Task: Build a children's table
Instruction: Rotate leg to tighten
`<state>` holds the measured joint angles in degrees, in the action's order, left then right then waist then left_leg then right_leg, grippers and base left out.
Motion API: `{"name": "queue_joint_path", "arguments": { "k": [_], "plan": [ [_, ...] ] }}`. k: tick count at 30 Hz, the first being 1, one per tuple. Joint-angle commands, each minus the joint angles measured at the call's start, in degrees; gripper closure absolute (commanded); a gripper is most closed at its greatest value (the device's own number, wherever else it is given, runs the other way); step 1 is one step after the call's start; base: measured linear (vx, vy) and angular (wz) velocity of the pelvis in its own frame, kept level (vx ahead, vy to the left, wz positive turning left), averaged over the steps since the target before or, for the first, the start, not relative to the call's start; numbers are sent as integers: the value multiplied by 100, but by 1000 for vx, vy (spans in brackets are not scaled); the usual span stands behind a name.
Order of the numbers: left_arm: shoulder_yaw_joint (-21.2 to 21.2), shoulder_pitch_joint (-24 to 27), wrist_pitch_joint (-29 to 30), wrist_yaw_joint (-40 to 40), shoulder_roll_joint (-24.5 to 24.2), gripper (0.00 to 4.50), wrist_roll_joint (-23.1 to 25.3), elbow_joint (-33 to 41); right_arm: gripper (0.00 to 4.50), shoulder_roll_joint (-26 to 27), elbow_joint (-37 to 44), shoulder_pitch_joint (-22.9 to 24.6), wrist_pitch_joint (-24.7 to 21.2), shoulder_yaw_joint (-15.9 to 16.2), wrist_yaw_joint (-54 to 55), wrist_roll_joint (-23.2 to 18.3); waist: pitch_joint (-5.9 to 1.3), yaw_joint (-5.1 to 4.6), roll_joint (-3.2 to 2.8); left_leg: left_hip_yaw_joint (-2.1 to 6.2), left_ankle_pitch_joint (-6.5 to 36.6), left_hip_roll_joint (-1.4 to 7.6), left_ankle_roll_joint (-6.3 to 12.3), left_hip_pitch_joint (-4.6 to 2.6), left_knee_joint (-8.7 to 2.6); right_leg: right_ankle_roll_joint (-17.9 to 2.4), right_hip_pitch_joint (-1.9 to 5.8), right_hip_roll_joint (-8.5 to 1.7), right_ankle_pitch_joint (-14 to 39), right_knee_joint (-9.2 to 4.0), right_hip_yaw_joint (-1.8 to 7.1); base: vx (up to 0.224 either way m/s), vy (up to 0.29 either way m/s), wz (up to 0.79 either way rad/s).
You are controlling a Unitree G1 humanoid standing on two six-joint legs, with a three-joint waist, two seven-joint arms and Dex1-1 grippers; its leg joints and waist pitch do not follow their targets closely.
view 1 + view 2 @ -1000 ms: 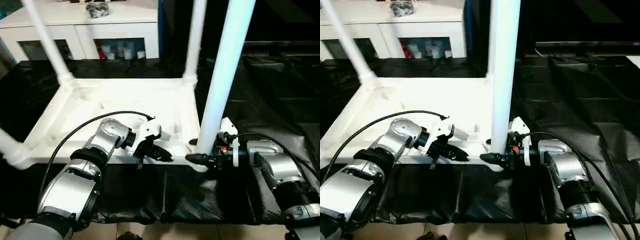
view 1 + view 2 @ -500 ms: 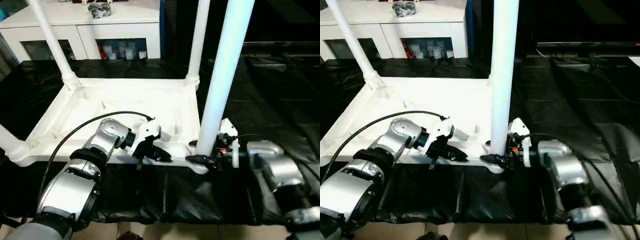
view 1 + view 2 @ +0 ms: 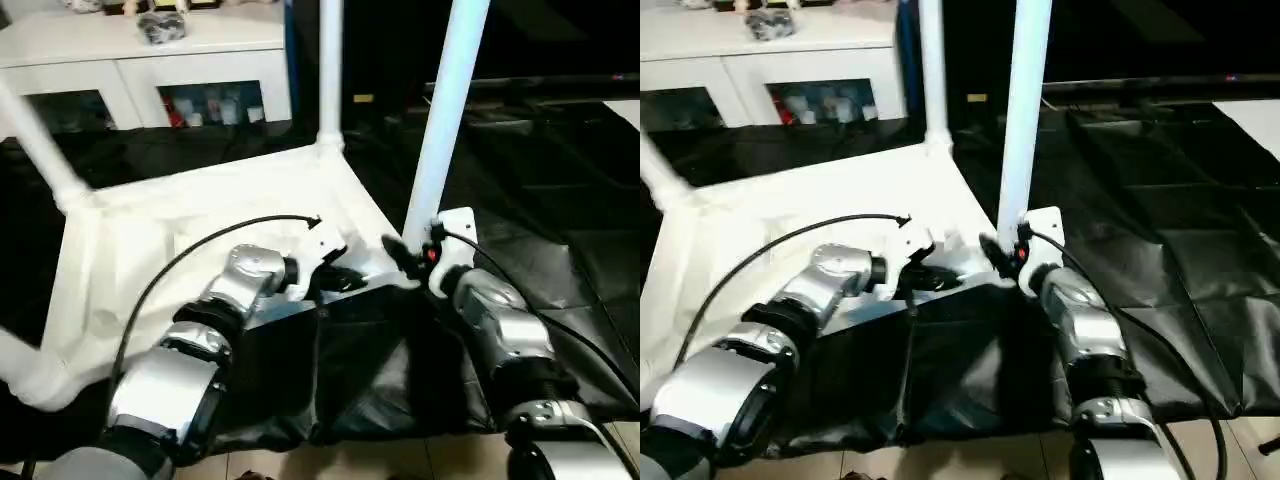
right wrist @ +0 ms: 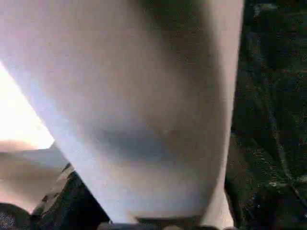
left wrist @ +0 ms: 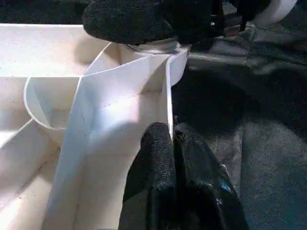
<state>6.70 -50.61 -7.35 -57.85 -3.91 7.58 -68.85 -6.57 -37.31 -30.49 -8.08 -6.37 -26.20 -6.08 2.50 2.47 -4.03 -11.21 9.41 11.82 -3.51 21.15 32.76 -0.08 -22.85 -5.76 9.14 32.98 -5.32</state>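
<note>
The white tabletop point(image 3: 200, 210) lies upside down on a black sheet, ribbed underside up. Legs stand in its corner sockets: one at the far corner point(image 3: 330, 80), one at the left point(image 3: 40, 150) and one at the near left point(image 3: 20, 360). At the near right corner my right gripper point(image 3: 410, 252) is shut on the base of the fourth leg point(image 3: 440, 140), with a black finger on either side. My left gripper point(image 3: 340, 280) is shut on the tabletop's thin front rim point(image 5: 170, 96) just beside that corner, and its fingertips point(image 5: 158, 143) pinch the wall.
A white cabinet with glass doors point(image 3: 150, 60) stands behind the table. The black sheet point(image 3: 560, 230) covers the surface to the right and hangs over the front edge point(image 3: 350, 380). My left arm's cable point(image 3: 200, 250) loops over the tabletop.
The camera has shifted. The tabletop now sits turned against the cabinet, its near right corner farther away. My right forearm reaches the leg from the front instead of from the right side.
</note>
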Motion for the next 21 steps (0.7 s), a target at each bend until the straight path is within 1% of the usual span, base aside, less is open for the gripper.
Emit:
{"name": "queue_joint_path", "arguments": {
  "k": [1,3,4,5,6,7,8,9,10,11,12,13,14,15,16,17,18,19,20,21],
  "plan": [
    [139,-218,-192,-34,439,450,-74,139,117,441,-274,33,8,534,-137,119,-348,3,52,78,1784,83,334,-64,-358,-1130,257,-264,2042,-491,185,0,0,0],
    [149,-177,-257,-147,376,450,-52,156,115,349,-247,52,38,539,-311,93,-345,4,49,79,1808,88,347,-64,-360,-1157,261,-267,2049,-487,183,0,0,0],
    [150,-165,-277,-182,354,450,-47,161,97,312,-236,58,45,546,-381,90,-348,3,48,76,1804,93,355,-65,-360,-1162,262,-262,2019,-481,186,0,0,0],
    [150,-165,-277,-182,354,450,-47,161,97,312,-236,58,45,546,-381,90,-348,3,48,76,1804,93,355,-65,-360,-1162,262,-262,2019,-481,186,0,0,0],
    [152,-148,-294,-248,320,450,-53,174,82,236,-158,97,14,572,-597,50,-350,1,74,71,1798,96,362,-65,-359,-1172,262,-261,1991,-479,189,0,0,0],
    [153,-134,-313,-317,285,450,-54,187,73,143,-55,147,3,608,-824,16,-350,18,60,69,1791,97,391,-64,-356,-1190,274,-261,1960,-474,186,0,0,0],
    [160,-119,-331,-383,252,450,-55,201,70,42,54,206,-3,641,-1056,-26,-352,30,86,59,1752,104,433,-55,-350,-1193,281,-256,1867,-466,193,0,0,0],
    [169,-90,-358,-463,191,450,-56,222,50,-203,305,344,-19,704,-1525,-115,-360,54,87,58,1661,106,479,-49,-341,-1213,297,-260,1758,-446,193,0,0,0],
    [184,-80,-373,-491,162,450,-42,227,50,-328,416,406,-39,710,-1726,-169,-369,94,87,49,1552,115,561,-52,-324,-1221,303,-263,1617,-443,202,0,0,0],
    [195,-75,-383,-506,144,450,-32,230,27,-404,480,442,-52,709,-1844,-203,-373,106,89,43,1494,116,584,-48,-315,-1255,297,-264,1525,-427,209,0,0,0],
    [206,-70,-395,-523,125,450,-21,231,27,-489,560,481,-76,713,-1980,-244,-384,124,88,47,1387,115,610,-30,-307,-1305,308,-269,1404,-404,204,0,0,0],
    [210,-64,-406,-534,109,450,-17,229,19,-610,675,539,-120,735,-2155,-272,-391,135,85,48,1311,121,623,-31,-303,-1344,304,-270,1301,-388,202,0,0,0],
    [215,-58,-419,-546,91,450,-12,227,8,-746,803,603,-169,759,-2351,-302,-393,143,92,50,1276,117,643,-31,-298,-1346,319,-261,1251,-388,198,0,0,0],
    [232,-42,-441,-612,59,450,-7,234,8,-999,1074,740,-284,797,-2704,-383,-388,184,93,35,1283,128,690,-56,-288,-1365,297,-262,1196,-395,210,0,0,0],
    [247,-31,-458,-668,38,450,-4,243,8,-1160,1233,823,-347,818,-2890,-419,-387,193,100,32,1268,125,711,-51,-284,-1371,305,-258,1185,-391,212,0,0,0],
    [252,-27,-463,-689,31,450,-3,247,8,-1215,1286,851,-371,825,-2951,-431,-387,236,98,36,1257,135,731,-38,-285,-1349,312,-269,1227,-390,212,0,0,0],
    [262,-15,-484,-769,13,450,-7,260,8,-1377,1430,935,-395,838,-3127,-443,-378,263,109,40,1281,131,706,-35,-292,-1315,309,-275,1362,-396,205,0,0,0],
    [266,-4,-500,-825,3,450,-14,275,8,-1526,1526,1000,-418,836,-3242,-439,-378,263,109,40,1281,131,706,-35,-292,-1315,309,-275,1362,-396,205,0,0,0],
    [269,11,-545,-951,-19,450,-26,291,8,-1828,1723,1129,-474,836,-3503,-484,-369,295,126,32,1329,132,679,-64,-291,-1243,296,-274,1560,-432,212,0,0,0],
    [270,12,-548,-958,-20,450,-27,292,8,-1843,1733,1136,-476,836,-3518,-488,-369,311,129,29,1338,134,686,-68,-288,-1230,297,-274,1597,-435,215,0,0,0]
  ]
}}
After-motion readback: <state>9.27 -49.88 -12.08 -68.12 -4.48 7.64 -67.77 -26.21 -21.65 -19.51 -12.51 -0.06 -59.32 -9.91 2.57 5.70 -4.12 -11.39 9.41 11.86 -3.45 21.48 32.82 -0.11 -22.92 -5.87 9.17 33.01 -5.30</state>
